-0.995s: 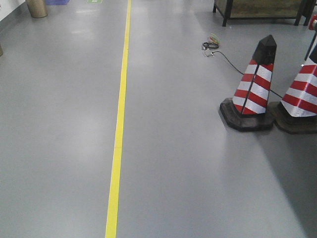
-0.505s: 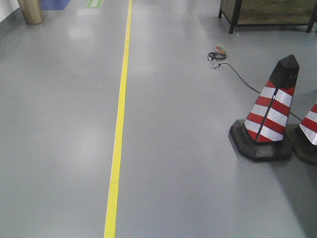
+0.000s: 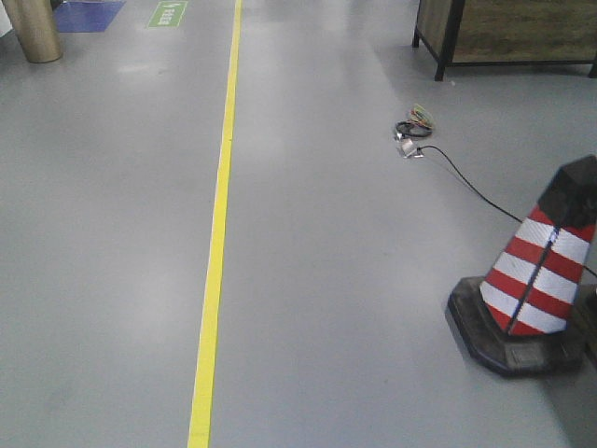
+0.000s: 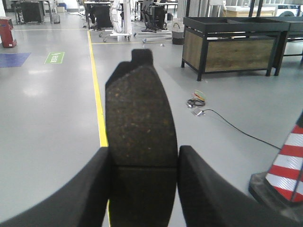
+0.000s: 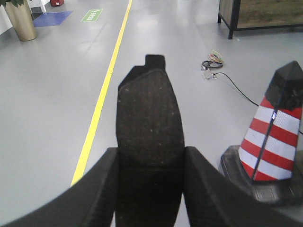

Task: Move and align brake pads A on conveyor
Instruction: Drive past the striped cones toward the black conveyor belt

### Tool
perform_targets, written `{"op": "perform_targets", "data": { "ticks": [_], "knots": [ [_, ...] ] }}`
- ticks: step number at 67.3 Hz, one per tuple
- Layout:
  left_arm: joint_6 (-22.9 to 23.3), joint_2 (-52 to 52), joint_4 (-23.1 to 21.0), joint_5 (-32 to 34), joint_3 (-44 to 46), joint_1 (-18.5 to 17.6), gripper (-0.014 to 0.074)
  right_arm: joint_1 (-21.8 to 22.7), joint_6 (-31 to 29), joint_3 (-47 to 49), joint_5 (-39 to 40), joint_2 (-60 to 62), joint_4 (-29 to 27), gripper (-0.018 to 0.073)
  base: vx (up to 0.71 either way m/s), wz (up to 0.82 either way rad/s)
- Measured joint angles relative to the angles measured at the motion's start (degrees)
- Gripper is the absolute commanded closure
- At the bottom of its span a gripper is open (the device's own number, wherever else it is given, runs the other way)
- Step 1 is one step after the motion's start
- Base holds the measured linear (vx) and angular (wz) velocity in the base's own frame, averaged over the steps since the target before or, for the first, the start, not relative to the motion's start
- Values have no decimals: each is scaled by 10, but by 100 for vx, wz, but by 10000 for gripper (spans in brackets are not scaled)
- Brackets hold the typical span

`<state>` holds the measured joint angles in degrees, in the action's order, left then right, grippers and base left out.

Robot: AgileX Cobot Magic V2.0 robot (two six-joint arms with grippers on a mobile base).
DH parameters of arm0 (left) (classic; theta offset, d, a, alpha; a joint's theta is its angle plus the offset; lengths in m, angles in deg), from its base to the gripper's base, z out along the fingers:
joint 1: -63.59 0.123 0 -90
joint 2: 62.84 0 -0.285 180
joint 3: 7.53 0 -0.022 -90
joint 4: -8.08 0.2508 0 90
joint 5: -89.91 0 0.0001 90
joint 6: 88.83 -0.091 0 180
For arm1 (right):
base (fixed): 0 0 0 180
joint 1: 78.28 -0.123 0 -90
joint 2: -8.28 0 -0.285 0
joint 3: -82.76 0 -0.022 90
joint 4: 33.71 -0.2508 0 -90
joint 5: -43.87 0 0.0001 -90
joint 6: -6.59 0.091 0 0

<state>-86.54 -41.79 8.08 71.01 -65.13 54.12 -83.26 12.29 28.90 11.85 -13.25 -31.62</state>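
My left gripper [image 4: 144,163] is shut on a dark-grey brake pad [image 4: 140,118]. The pad sticks out forward between the two black fingers, its groove level with the fingertips, above the grey floor. My right gripper [image 5: 150,158] is shut on a second brake pad [image 5: 149,116], held the same way above the floor. The conveyor and the other brake pads are out of view. Neither gripper shows in the front view.
A yellow floor line [image 3: 216,233] runs ahead. A red-and-white cone [image 3: 536,275] stands at the right, also in the right wrist view [image 5: 272,130]. A cable bundle [image 3: 413,126] lies on the floor. A dark-framed wooden bench [image 4: 229,42] stands at the far right.
The front view has swung: the cone has slid right and closer, a second cone has left the frame, and the far bench and green floor sign have come further into view.
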Motion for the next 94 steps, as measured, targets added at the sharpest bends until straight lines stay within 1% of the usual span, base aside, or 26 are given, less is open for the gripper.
{"op": "perform_targets", "data": {
  "ticks": [29,45,57,94],
  "knots": [
    [0,0,0,0,0,0,602,0,0,0,0,0,0,566,53,5],
    [0,0,0,0,0,0,602,0,0,0,0,0,0,566,43,-25],
    [0,0,0,0,0,0,602,0,0,0,0,0,0,566,32,-65],
    [0,0,0,0,0,0,602,0,0,0,0,0,0,566,21,-91]
  ]
}}
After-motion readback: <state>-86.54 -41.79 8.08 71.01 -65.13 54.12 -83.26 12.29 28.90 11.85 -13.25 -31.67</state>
